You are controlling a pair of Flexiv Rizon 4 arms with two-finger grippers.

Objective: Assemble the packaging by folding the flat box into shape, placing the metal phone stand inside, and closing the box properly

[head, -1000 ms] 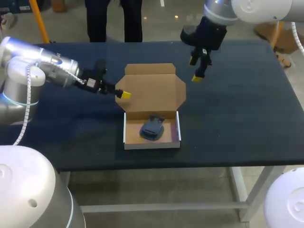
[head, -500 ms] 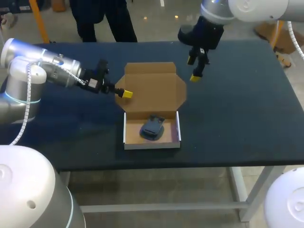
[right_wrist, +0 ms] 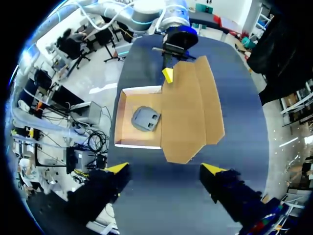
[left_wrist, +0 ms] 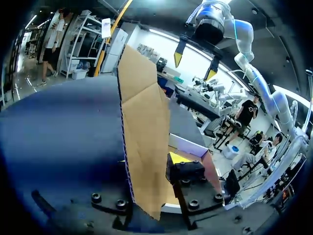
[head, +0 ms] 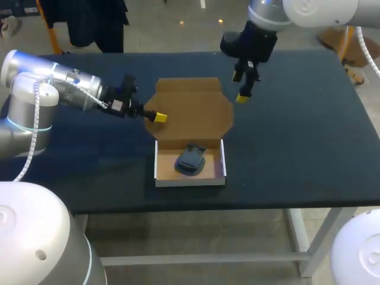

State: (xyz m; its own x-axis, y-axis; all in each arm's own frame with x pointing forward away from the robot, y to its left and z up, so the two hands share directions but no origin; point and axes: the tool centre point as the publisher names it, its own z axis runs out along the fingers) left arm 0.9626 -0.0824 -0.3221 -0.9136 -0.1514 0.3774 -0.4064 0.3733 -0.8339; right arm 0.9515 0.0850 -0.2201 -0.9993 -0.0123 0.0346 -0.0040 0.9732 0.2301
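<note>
L hand (head: pixel 155 117) sits at the left side flap of the lid (head: pixel 190 110); can't tell if it's pinching the card or just resting on it. Beside that hand, toward the near edge of the bench (head: pixel 297 136), the box (head: pixel 190 180) stands folded up w/ the phone stand (head: pixel 190 160) inside. R hand (head: pixel 239 88) hangs spread, holding nothing, above the lid's far right corner. Step in hand, I'd judge: closing. Next move needs the lid swung fwd over the tray, side flaps folded in, front lip tucked.
</note>
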